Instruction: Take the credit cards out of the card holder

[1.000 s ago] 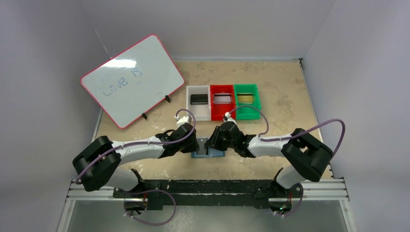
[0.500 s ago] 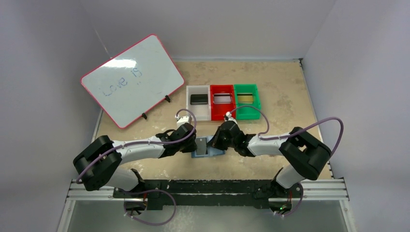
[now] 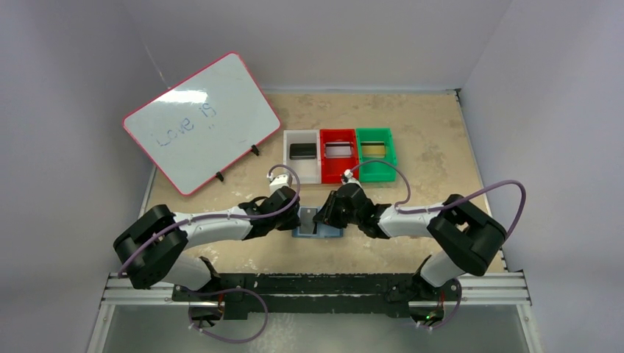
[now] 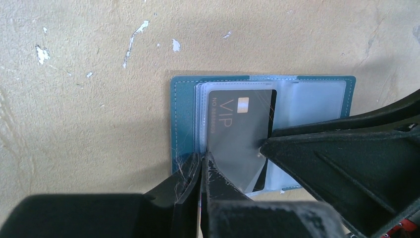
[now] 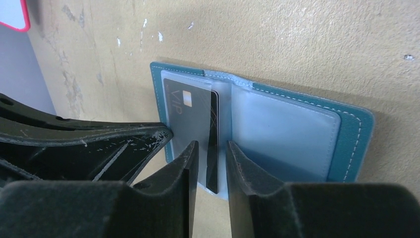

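— three questions. first, how is each hand set?
— my left gripper point(image 4: 200, 166) has its fingers pressed together, tips at the near edge of a clear sleeve point(image 4: 202, 119); i cannot tell whether the sleeve is pinched. my right gripper point(image 5: 212, 147) has its fingers apart, straddling the edge of a black vip card point(image 4: 237, 119), a gap on either side.
— where is the card holder?
— the card holder point(image 4: 183, 114), teal, lies open and flat on the tan table point(image 4: 74, 99), between my wrists. the vip card sits in the half nearer my left arm, one edge bare black past the sleeve.
— any other cards?
— farther back, a black card point(image 3: 302, 151) in the white bin point(image 3: 302, 173), a silvery card point(image 3: 339, 150) in the red bin point(image 3: 331, 170), a gold card point(image 3: 374, 149) in the green bin point(image 3: 392, 154).
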`<state>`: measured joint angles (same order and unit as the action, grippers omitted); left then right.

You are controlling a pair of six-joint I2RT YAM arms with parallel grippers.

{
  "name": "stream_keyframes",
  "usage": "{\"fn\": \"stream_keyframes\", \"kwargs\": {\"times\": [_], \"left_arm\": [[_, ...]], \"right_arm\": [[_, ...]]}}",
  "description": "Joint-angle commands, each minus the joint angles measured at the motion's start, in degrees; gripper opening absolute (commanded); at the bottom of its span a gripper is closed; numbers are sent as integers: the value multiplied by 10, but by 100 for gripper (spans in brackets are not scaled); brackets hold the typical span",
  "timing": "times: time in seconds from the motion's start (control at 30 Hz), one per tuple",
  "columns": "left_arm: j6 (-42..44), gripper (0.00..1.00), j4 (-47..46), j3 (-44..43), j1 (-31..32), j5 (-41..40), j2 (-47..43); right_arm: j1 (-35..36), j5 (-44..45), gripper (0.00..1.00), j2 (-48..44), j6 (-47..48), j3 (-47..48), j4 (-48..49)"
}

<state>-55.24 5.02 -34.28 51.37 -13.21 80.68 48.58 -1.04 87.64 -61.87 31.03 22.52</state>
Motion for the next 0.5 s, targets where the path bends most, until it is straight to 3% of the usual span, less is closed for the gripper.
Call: {"fn": "stream_keyframes", "kwargs": {"times": [0.0,0.1,0.23,0.4,0.47], "left_arm": [[16,0,25,10,0,1,19],[15,0,25,10,0,2,19],[15,0,19,10,0,7,20],[17,0,14,8,-1,18,14],[14,3,22,5,0,13,3]], "right_arm": [[0,-28,27,12,8,10,14],[0,-35,15,23,10,10,24],[0,-49,12,15,36,9,45],[0,-26,32,8,51,24,12],[0,-11,33,7,49,30,-12]]}}
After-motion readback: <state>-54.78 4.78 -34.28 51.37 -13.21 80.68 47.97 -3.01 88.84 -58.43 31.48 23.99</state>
